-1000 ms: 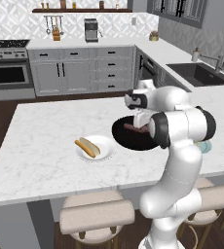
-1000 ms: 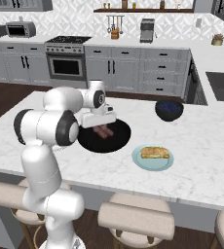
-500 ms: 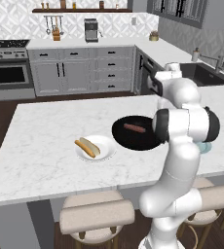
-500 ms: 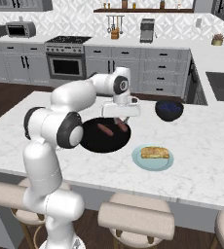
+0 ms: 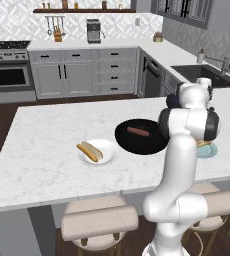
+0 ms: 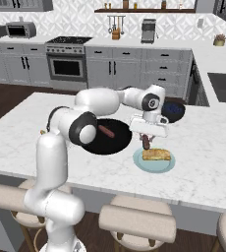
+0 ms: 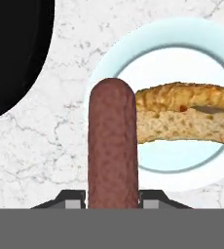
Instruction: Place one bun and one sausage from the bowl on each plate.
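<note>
Holding a reddish-brown sausage (image 7: 112, 146) clamped in my gripper (image 7: 112, 198), I'm hovering over the pale blue-green plate (image 7: 111, 68), beside its bun (image 7: 187, 116).

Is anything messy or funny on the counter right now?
Nothing is spilled or broken. The one odd sight is the sausage held roughly level in the gripper above the blue-green plate, where a bun already lies. Another sausage lies in the black bowl, and the white plate looks tidy.
</note>
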